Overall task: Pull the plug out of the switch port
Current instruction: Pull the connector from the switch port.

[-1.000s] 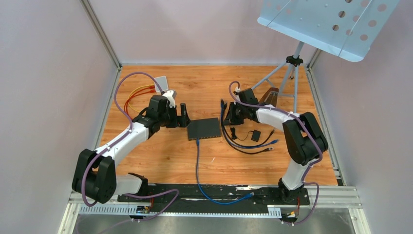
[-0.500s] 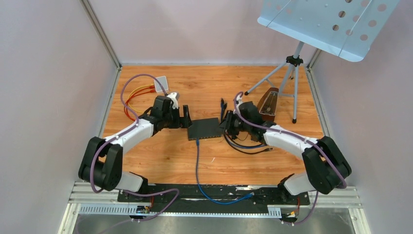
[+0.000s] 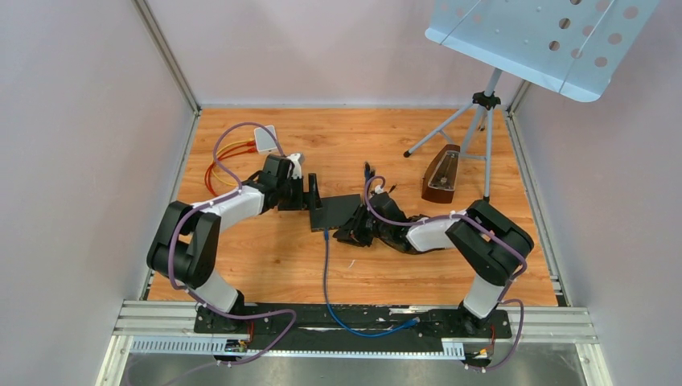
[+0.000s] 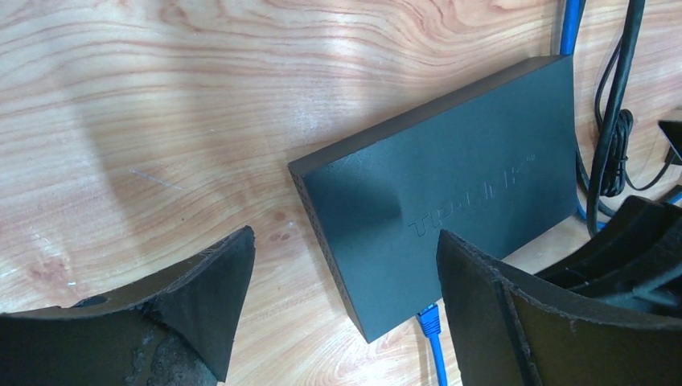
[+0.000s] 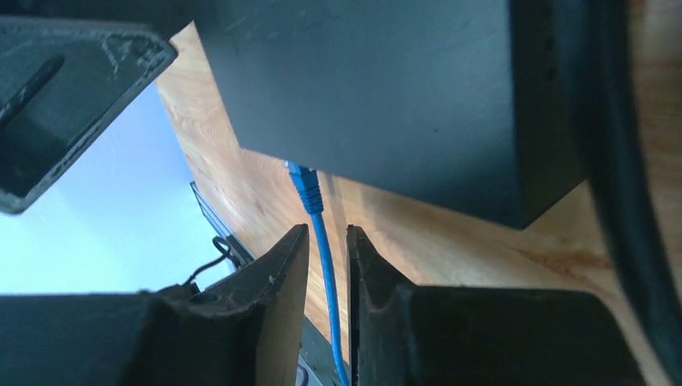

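The dark switch point(image 3: 338, 209) lies flat on the wooden table, and the left wrist view shows its lid point(image 4: 450, 185). A blue plug point(image 3: 325, 232) sits in its near face, its blue cable point(image 3: 325, 273) running toward me. My left gripper point(image 3: 310, 196) is open wide, its fingers either side of the switch's left end, not touching it point(image 4: 346, 305). My right gripper point(image 3: 351, 233) lies low at the switch's near right corner. In the right wrist view its jaws point(image 5: 328, 233) stand a narrow gap apart, and the cable point(image 5: 324, 257) shows in that gap below the plug point(image 5: 304, 181).
Black cables point(image 3: 368, 178) lie right of the switch. A wooden metronome point(image 3: 441, 174) and a music stand's tripod point(image 3: 482, 112) stand at the back right, its perforated tray point(image 3: 547, 36) overhead. Orange and yellow wires point(image 3: 229, 154) with a white box point(image 3: 266, 135) lie back left.
My right arm swung from the switch's right side round to its near edge, and its jaws parted slightly beside the blue cable. My left gripper moved down at the switch's left end.
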Robot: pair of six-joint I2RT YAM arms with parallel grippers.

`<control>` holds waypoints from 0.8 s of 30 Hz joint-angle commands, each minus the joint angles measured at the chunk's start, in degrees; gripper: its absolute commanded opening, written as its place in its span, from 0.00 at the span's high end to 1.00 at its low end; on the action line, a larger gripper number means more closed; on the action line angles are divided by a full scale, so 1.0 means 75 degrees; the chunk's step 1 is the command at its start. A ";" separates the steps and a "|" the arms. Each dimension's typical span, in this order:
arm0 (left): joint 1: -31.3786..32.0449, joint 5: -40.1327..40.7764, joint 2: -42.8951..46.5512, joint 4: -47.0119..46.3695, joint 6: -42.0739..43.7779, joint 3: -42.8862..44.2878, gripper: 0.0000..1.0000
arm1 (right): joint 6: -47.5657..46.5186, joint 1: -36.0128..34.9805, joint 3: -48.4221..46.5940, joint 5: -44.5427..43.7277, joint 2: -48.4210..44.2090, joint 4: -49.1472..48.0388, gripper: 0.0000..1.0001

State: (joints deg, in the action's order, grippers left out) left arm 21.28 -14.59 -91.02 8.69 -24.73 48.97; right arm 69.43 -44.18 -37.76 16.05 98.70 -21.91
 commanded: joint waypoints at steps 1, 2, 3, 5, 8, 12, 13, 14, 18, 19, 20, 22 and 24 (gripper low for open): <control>-0.0025 -0.0140 -0.0048 -0.0266 -0.0036 0.0082 0.10 | 0.0695 -0.0068 -0.0268 -0.0409 0.0289 -0.0805 0.74; -0.0025 -0.0182 -0.0067 -0.0278 -0.0047 0.0048 0.11 | 0.0719 -0.0104 -0.0293 -0.0458 0.0343 -0.0827 0.71; -0.0025 -0.0202 -0.0125 -0.0306 -0.0056 0.0035 0.11 | 0.0741 -0.0133 -0.0313 -0.0528 0.0386 -0.0828 0.69; -0.0025 -0.0293 -0.0227 -0.0337 -0.0073 0.0008 0.13 | 0.0788 -0.0156 -0.0389 -0.0571 0.0512 -0.0842 0.68; -0.0022 -0.0352 -0.0347 -0.0353 -0.0128 -0.0052 0.17 | 0.0912 -0.0168 -0.0458 -0.0587 0.0727 -0.0970 0.68; -0.0024 -0.0331 -0.0429 -0.0429 -0.0245 -0.0185 0.19 | 0.0999 -0.0198 -0.0516 -0.0608 0.0977 -0.1217 0.67; -0.0024 -0.0379 -0.0474 -0.0436 -0.0292 -0.0205 0.20 | 0.1022 -0.0215 -0.0530 -0.0620 0.1050 -0.1251 0.67; -0.0024 -0.0400 -0.0503 -0.0477 -0.0308 -0.0234 0.22 | 0.1056 -0.0225 -0.0532 -0.0631 0.1093 -0.1280 0.67; -0.0022 -0.0483 -0.0642 -0.0566 -0.0452 -0.0343 0.28 | 0.1310 -0.0324 -0.0320 -0.0992 0.1132 -0.1486 0.67; -0.0024 -0.0502 -0.0639 -0.0598 -0.0520 -0.0401 0.30 | 0.1352 -0.0348 -0.0276 -0.1039 0.1153 -0.1551 0.67; -0.0024 -0.0532 -0.0638 -0.0682 -0.0557 -0.0442 0.31 | 0.1404 -0.0369 -0.0255 -0.1073 0.1179 -0.1581 0.67; -0.0024 -0.0619 -0.0606 -0.0856 -0.0681 -0.0593 0.34 | 0.1465 -0.0414 -0.0228 -0.1128 0.1252 -0.1600 0.66; -0.0025 -0.0652 -0.0567 -0.0959 -0.0745 -0.0719 0.38 | 0.1483 -0.0447 -0.0227 -0.1180 0.1334 -0.1593 0.66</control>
State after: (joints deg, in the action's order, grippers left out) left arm 21.08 -18.22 -94.26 2.00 -28.23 46.41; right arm 77.82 -46.87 -40.12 10.20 106.26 -31.73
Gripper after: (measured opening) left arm 0.643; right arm 0.336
